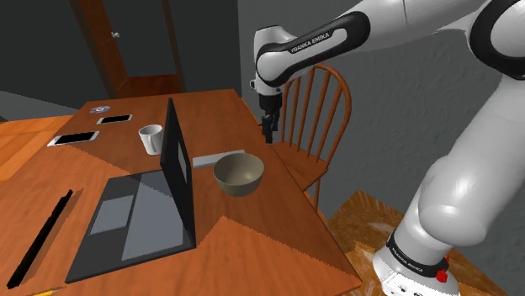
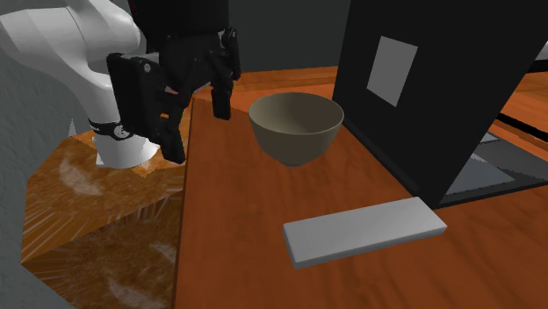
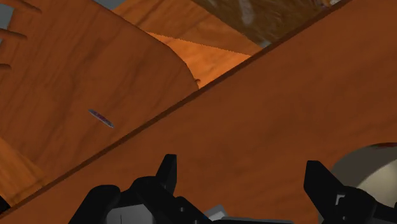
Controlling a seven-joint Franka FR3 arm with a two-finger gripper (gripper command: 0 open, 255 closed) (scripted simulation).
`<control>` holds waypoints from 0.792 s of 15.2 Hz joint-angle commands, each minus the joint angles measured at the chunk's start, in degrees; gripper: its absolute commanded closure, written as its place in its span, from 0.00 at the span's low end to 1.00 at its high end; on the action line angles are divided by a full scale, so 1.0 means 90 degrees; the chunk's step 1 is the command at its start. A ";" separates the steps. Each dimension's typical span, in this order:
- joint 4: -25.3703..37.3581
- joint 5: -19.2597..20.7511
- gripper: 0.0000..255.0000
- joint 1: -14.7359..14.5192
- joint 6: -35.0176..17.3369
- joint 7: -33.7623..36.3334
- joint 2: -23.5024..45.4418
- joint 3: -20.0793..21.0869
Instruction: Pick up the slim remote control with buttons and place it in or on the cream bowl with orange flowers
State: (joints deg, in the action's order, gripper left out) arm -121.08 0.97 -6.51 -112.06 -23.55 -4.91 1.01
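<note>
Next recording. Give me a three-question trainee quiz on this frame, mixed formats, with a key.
1. True or false: the gripper is shut on the grey remote.
2. Relative to the bowl, the remote lies: A inside it; B beside it on the table; C under it.
3. Short answer: name the white vessel near the laptop.
Key: 1 false, the gripper is open and empty; 2 B; 3 a mug.
</note>
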 commanded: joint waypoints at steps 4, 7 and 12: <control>0.0811 0.0040 0.00 -0.0150 -0.0446 -0.0481 0.1091 0.0139; 0.1377 0.0088 0.00 -0.0245 -0.0603 -0.0733 0.1717 0.0241; 0.2432 0.0218 0.00 -0.0422 -0.0744 -0.1120 0.2757 0.0424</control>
State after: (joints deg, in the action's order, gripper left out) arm -100.96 2.68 -9.95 -118.50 -32.93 18.23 4.48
